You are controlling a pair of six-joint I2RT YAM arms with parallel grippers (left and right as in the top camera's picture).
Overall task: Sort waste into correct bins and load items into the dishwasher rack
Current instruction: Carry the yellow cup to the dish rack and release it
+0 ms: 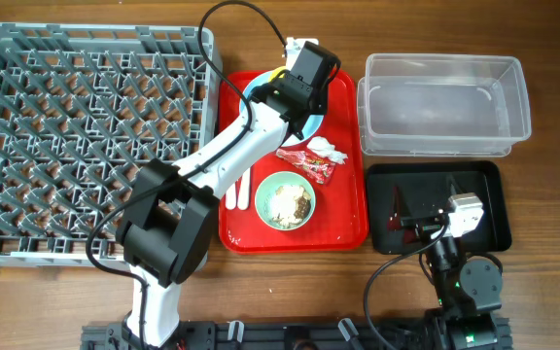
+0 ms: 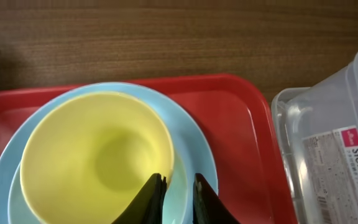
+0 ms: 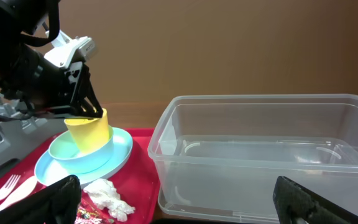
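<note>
Only wrist cams show yellow cup (image 2: 95,155) rim pinched.

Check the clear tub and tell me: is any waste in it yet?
No: the clear tub shows only its bare bottom; the red wrapper and tissue lie on the red tray.

The only readable print is on a white label (image 2: 344,168) on the side of the clear tub (image 2: 309,118), seen from the left wrist. It has a small red logo, too small to read, and below it the words "Storage Box". The label's finer print is illegible. Markings on the red wrapper (image 1: 306,161) are too blurred to read.
</note>
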